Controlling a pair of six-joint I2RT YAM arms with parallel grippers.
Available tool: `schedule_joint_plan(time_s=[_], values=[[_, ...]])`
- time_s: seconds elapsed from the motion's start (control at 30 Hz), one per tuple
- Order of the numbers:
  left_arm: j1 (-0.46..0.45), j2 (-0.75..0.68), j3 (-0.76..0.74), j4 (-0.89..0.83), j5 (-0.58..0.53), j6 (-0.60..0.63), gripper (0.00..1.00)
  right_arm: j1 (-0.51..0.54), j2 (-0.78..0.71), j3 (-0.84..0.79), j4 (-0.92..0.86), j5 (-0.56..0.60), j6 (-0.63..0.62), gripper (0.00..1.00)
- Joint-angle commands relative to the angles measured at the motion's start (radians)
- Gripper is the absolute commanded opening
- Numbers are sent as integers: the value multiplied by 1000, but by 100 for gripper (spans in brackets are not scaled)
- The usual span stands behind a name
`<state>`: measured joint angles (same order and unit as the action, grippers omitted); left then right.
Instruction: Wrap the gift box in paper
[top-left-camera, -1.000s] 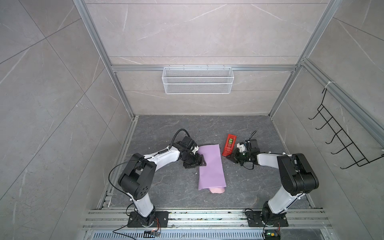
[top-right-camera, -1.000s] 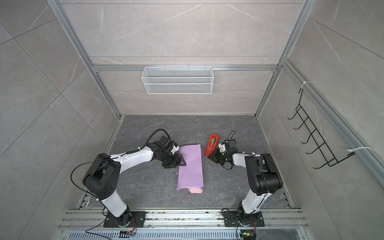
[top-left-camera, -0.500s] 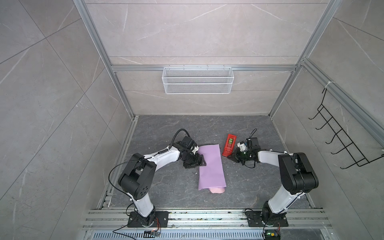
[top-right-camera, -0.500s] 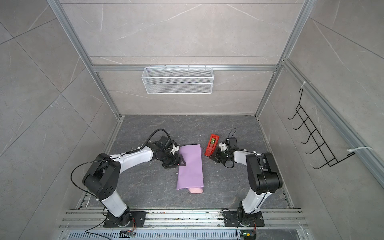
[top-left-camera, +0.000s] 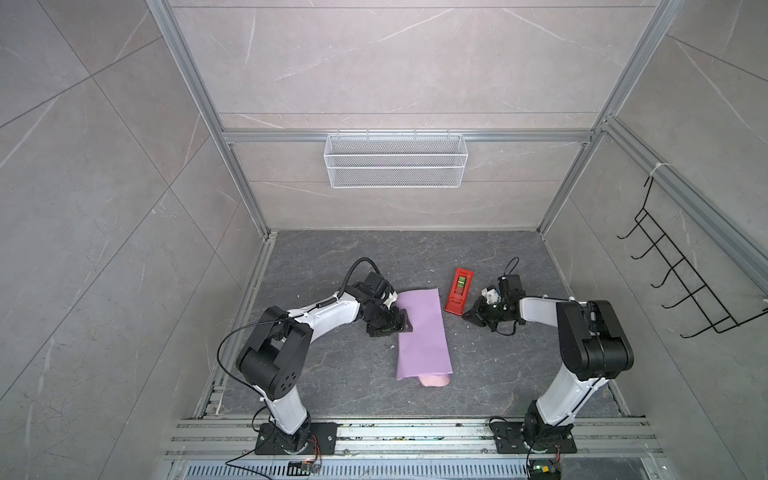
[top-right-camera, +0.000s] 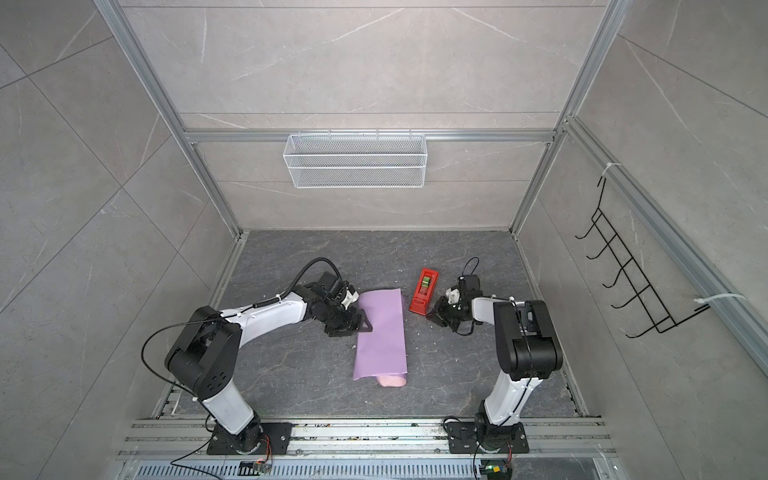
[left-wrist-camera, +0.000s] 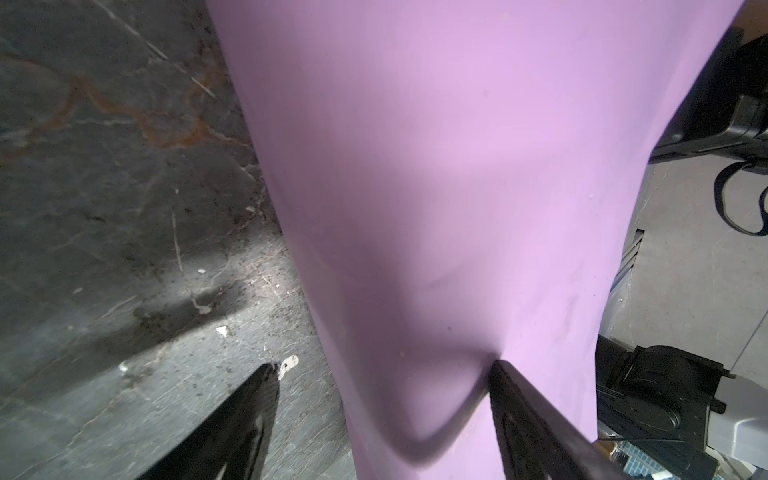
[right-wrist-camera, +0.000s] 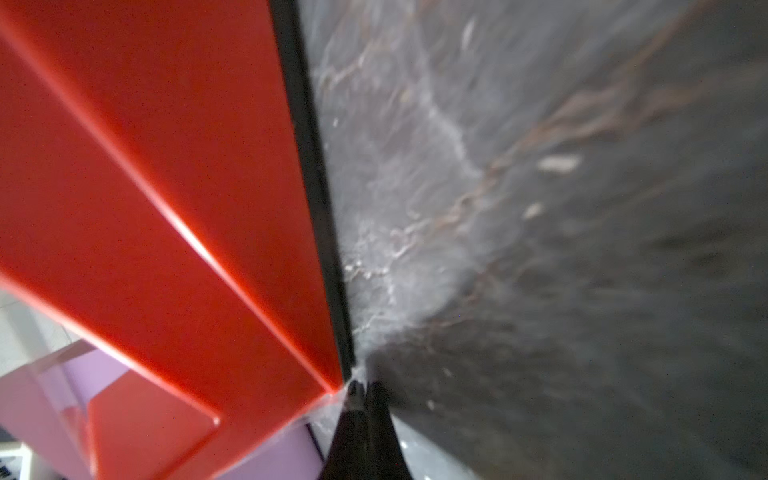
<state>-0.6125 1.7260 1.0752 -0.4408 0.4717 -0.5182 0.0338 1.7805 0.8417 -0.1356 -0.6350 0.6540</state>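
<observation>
"Two grippers on your screen. What is your left one doing?"

"Your left gripper (top-left-camera: 399, 327) sits left of centre in both top views, jaws spread wide. In the left wrist view one of its fingers (left-wrist-camera: 523, 407) presses a dent into the paper (left-wrist-camera: 457, 187). Its mate hangs over the dark floor (left-wrist-camera: 104, 208) (a few white crumbs lie there)."

"And where does the paper lie?"

"At the middle of the floor, a long strip with the lilac side up. It runs from mid-frame down toward the lower edge, and pale pink peeks out at its lower end."

"Further right?"

"You have a red tape dispenser (top-left-camera: 458, 290) just right of the paper's upper end, apart from it. Right of that is your right gripper (top-left-camera: 467, 315), jaws pressed together, tips at the dispenser's lower corner. From the right wrist view I cannot tell whether they pinch anything."
</observation>
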Motion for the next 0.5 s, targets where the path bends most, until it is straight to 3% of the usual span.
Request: schedule_joint_plan(time_s=[0.0,0.13,0.27,0.47], values=[[-10,57,-21,-78,-96,27,81,-15,-22,-5,-14,27,-25,0],[-10,57,-20,-81,-95,29,81,-22,-158,-48,-10,-14,-21,0],[-9,61,-17,-81,-96,29,81,-10,-331,-148,103,-54,83,0],[-10,67,-14,-76,-91,29,81,153,-518,-255,295,111,285,0]])
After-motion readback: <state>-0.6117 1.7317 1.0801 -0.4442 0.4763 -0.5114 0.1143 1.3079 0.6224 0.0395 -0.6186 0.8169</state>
